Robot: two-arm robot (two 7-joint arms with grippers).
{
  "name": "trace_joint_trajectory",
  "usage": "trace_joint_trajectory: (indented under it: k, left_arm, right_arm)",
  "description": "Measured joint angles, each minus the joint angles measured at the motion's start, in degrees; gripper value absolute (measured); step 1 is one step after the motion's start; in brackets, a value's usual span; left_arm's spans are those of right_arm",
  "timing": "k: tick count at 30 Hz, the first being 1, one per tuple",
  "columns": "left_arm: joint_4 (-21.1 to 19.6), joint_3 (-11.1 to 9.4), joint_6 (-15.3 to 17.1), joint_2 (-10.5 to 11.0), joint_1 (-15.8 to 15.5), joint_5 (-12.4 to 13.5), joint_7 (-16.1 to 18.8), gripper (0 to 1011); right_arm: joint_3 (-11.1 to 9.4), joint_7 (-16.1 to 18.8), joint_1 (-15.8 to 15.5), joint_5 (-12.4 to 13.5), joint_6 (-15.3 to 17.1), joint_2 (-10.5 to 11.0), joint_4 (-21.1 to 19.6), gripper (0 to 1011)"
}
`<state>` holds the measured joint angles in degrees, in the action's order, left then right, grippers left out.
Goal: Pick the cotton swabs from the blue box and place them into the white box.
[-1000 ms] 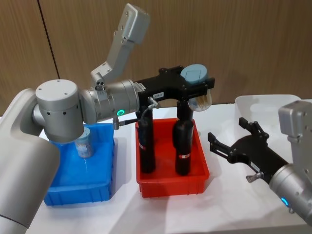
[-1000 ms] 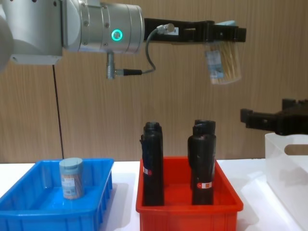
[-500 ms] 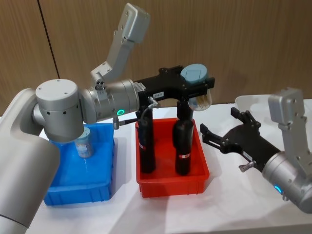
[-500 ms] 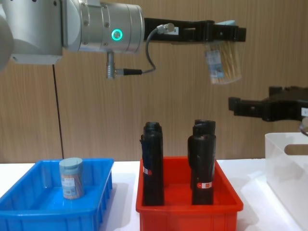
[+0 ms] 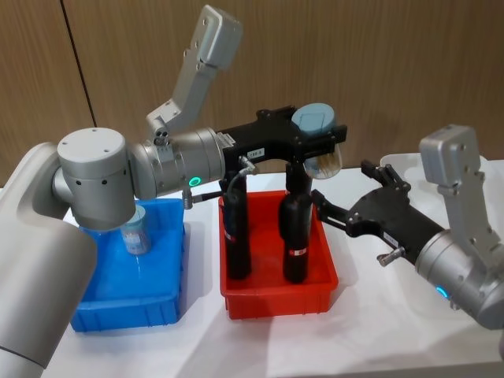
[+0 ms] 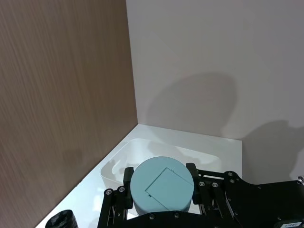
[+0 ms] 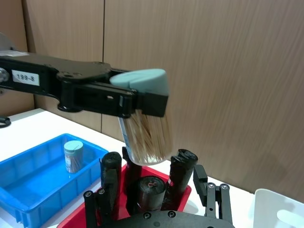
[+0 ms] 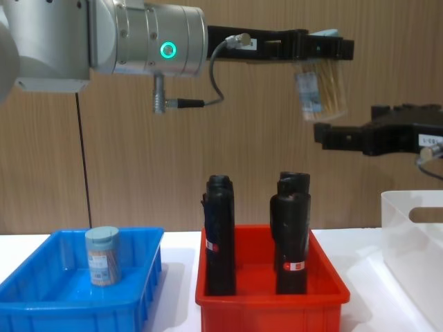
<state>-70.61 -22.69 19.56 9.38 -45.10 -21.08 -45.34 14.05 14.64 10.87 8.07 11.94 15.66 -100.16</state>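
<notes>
My left gripper is shut on a jar of cotton swabs, clear with a pale blue lid, held high above the red bin. In the chest view the jar hangs tilted under the fingers. My right gripper is open, just right of the held jar and slightly below it, apart from it. A second jar of cotton swabs stands upright in the blue box at the left. The white box stands at the far right, behind my right arm.
A red bin sits in the middle under the held jar, with tall black tubes standing upright in it. A wood-panel wall rises close behind the table. White tabletop lies in front of the bins.
My right gripper has moved left and upward, from beside the white box to close by the held jar. The left arm and its jar have stayed still.
</notes>
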Motion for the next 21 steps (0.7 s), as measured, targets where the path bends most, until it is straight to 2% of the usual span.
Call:
trace_joint_trajectory:
  k: [21]
  left_arm:
    - [0.0,0.0,0.0,0.0,0.0,0.0,0.0,661]
  right_arm:
    - [0.65,2.18,2.7,-1.63,1.61,-1.22,0.01,1002]
